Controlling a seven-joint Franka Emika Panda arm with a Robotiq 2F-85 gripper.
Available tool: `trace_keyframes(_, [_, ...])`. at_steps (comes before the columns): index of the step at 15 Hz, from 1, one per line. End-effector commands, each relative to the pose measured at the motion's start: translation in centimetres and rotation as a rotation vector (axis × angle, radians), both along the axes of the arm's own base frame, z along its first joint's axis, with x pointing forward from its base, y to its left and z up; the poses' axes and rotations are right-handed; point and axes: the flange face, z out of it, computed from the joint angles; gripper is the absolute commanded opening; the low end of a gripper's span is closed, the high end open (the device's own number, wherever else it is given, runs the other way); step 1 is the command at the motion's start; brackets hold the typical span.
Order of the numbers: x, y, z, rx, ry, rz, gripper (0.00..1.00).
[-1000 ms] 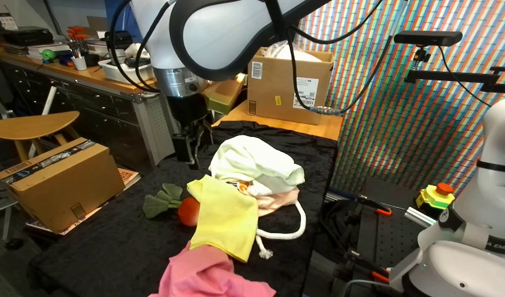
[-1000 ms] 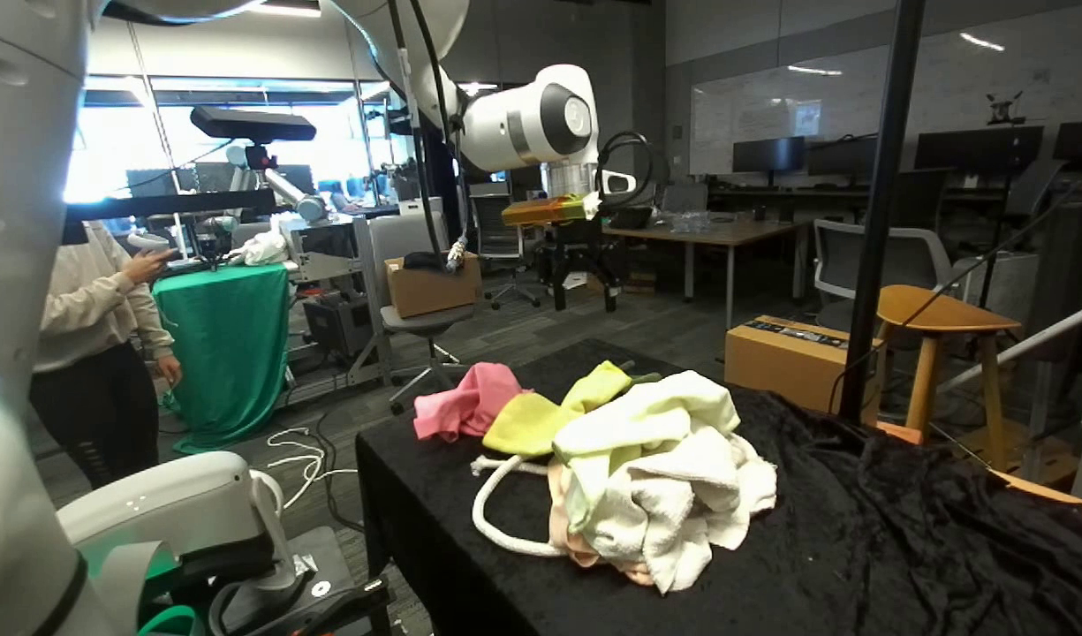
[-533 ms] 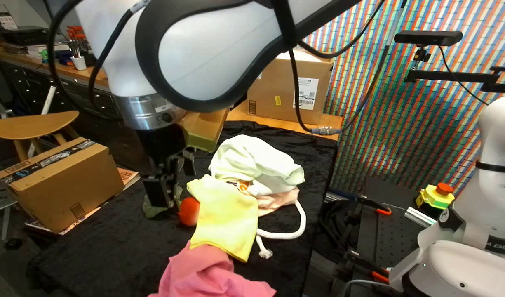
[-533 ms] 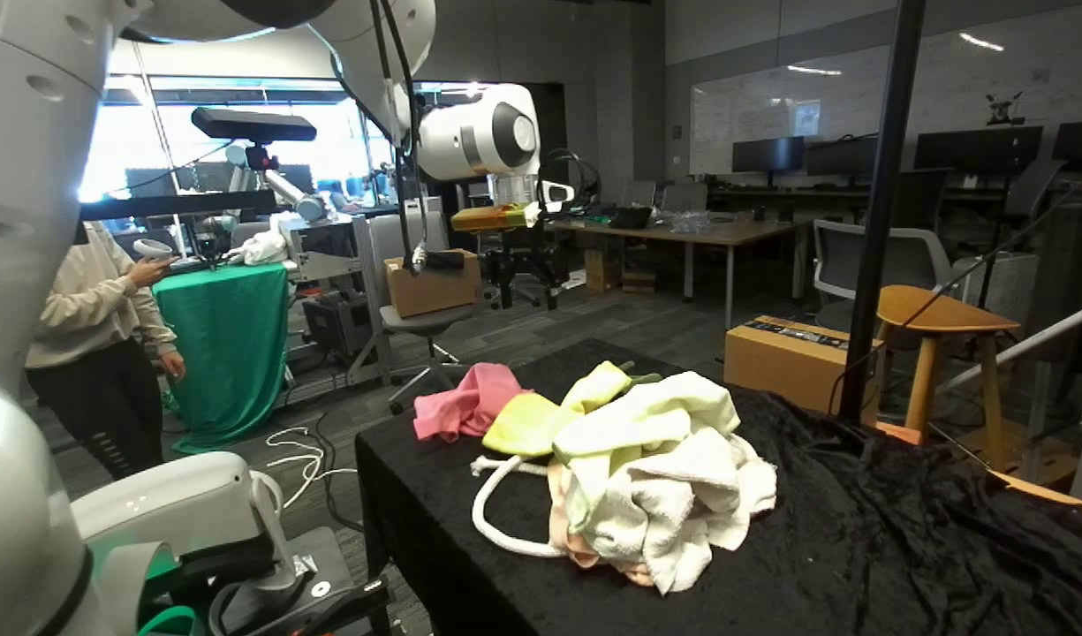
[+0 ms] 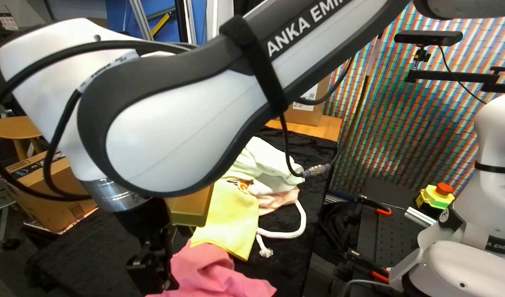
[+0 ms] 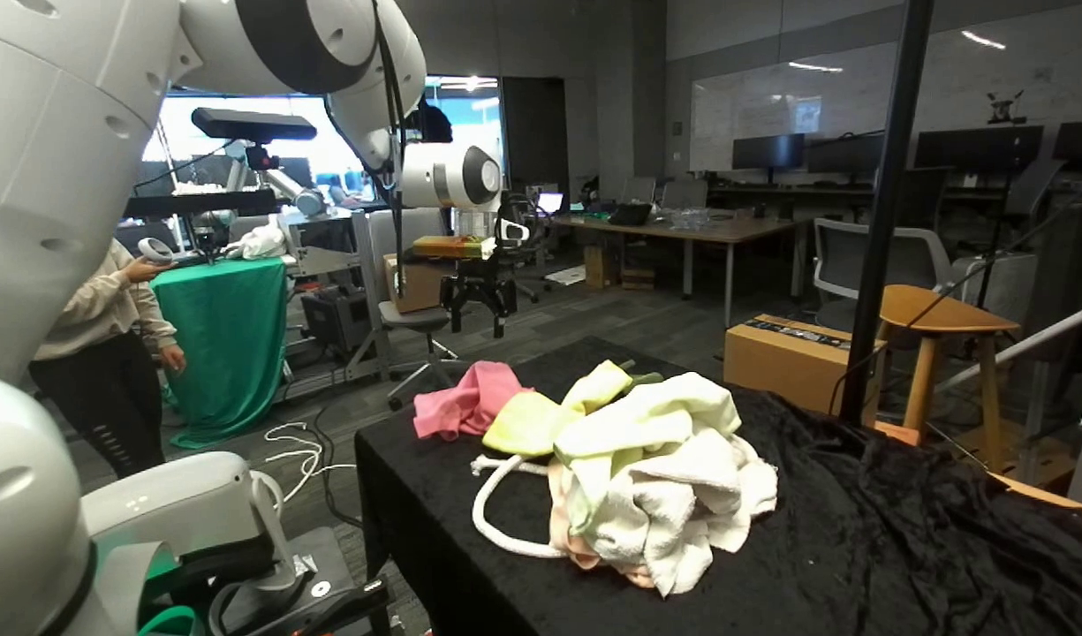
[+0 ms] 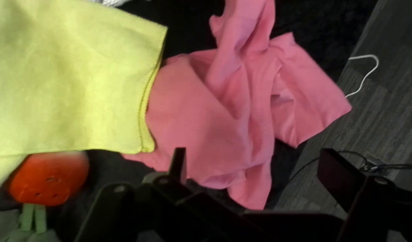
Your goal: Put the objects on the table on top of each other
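Gripper [image 7: 253, 156] with jaws wide apart, yellow cloth [image 7: 74, 80] lengthwise toward pink cloth [image 7: 212, 117], hemmed end over it.

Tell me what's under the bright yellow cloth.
In the wrist view, the bright yellow cloth overlaps the pink cloth and hides part of the red toy. Anything beneath the bright yellow cloth's middle is covered; whether the toy reaches under cannot be seen.

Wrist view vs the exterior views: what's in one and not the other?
Wrist view only: the orange-red plush body.

Exterior views only: crumpled white cloth, wooden stool.

Shared: yellow cloth, pink cloth, black-topped table and the open gripper.
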Motion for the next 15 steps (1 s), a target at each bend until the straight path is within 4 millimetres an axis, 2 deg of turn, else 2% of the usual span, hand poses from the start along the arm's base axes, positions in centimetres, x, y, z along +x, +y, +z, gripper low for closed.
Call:
trace_keyframes(1, [-0.4,1.5,0.4,0.046,0.137,0.041,1.00])
trace_keyframes(9, [1.3,2.3,-1.8,0.115,0.205,-0.004,1.00])
trace_keyframes(15, [2.8,1.8,-4.2,0.135,0.250,-0.032,1.00])
